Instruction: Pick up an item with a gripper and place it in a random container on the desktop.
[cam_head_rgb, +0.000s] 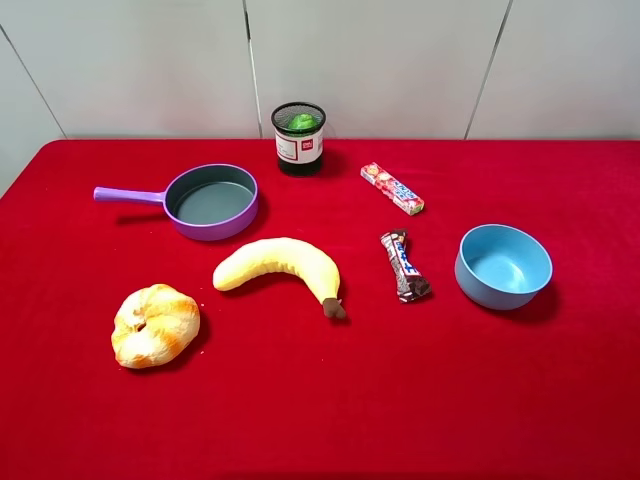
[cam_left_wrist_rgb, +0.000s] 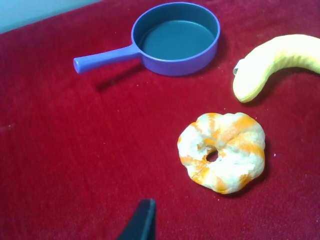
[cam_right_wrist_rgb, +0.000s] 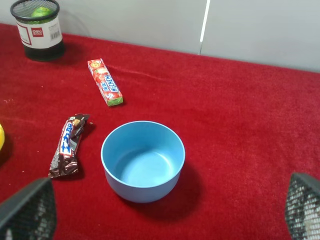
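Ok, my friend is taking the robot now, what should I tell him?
Left gripper: only one fingertip shows, so open or shut is unclear; it holds nothing.
Right gripper: open and empty, high above the table.
The green fruit already sits inside the black mesh cup at the back of the red desktop.
Done: fruit placed. Left: nothing for this item.

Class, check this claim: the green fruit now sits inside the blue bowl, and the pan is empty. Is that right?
Not quite. The green fruit sits inside the mesh cup, not the blue bowl, which is empty. The exterior high view shows this. The pan is indeed empty.
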